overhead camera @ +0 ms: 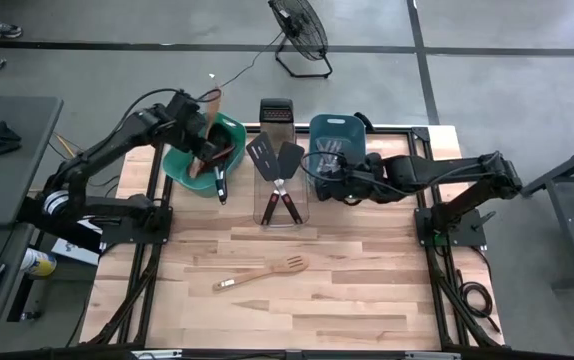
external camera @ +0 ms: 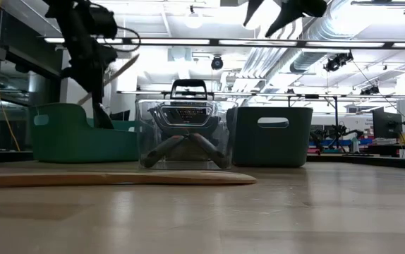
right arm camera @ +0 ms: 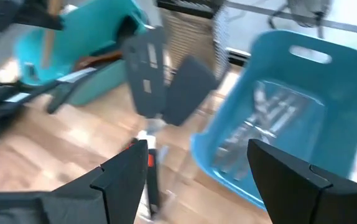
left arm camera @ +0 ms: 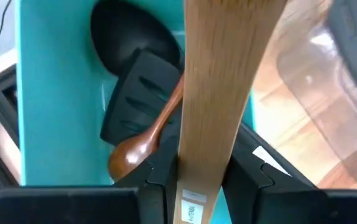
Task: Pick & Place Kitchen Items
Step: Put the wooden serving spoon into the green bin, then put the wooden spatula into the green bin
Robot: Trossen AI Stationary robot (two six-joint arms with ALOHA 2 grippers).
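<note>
Wooden boards made up the table (overhead camera: 297,300), and nearest the front edge a pale slotted wooden spatula (overhead camera: 263,273) lay flat by itself, well apart from everything else. Behind it stood three tubs in a row. The clear tub (overhead camera: 283,205) in the middle held two black turners (overhead camera: 273,160) with red-and-black handles crossing toward the front. A steel box grater (overhead camera: 276,111) stood upright inside that tub. On the right, the blue tub (right arm camera: 303,124) held silver metal utensils (right arm camera: 262,127), and the right gripper (right arm camera: 197,180) hung above the table beside it with its fingers spread wide and nothing between them. On the left, the teal tub (left arm camera: 54,118) held a black ladle (left arm camera: 132,40), a black slotted turner (left arm camera: 138,102) and a brown wooden spoon (left arm camera: 144,140), piled together. Above it the left gripper (left arm camera: 203,186) pinched the handle of a light wooden spatula (left arm camera: 219,81), a flat, straight-grained piece with a small label near the held end. A floor fan (overhead camera: 300,30) stood beyond the table.
</note>
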